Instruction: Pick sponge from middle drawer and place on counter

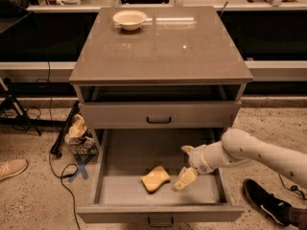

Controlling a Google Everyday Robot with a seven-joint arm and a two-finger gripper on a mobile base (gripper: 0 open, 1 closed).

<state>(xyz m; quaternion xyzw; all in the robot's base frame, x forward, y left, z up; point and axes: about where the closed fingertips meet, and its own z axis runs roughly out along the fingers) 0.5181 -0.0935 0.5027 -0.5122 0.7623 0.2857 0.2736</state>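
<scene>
gripper (185,164): in the middle drawer (115,176), at 3 o'clock of the sponge (155,178), fingers spread; whether the lower one touches the sponge cannot be told.
arm (268,155): cut off by the right edge, at 4 o'clock.
handle (160,221): on the middle drawer's front, just above the bottom edge at 6 o'clock.
dark shoe (268,202): runs out at 5 o'clock.
pale shoe (12,168): cut by the left edge at 8 o'clock.
gap (158,93): under the counter (158,51), too dark to see inside.
bundle (79,133): at 9 o'clock of the drawer, too blurred to identify.
</scene>
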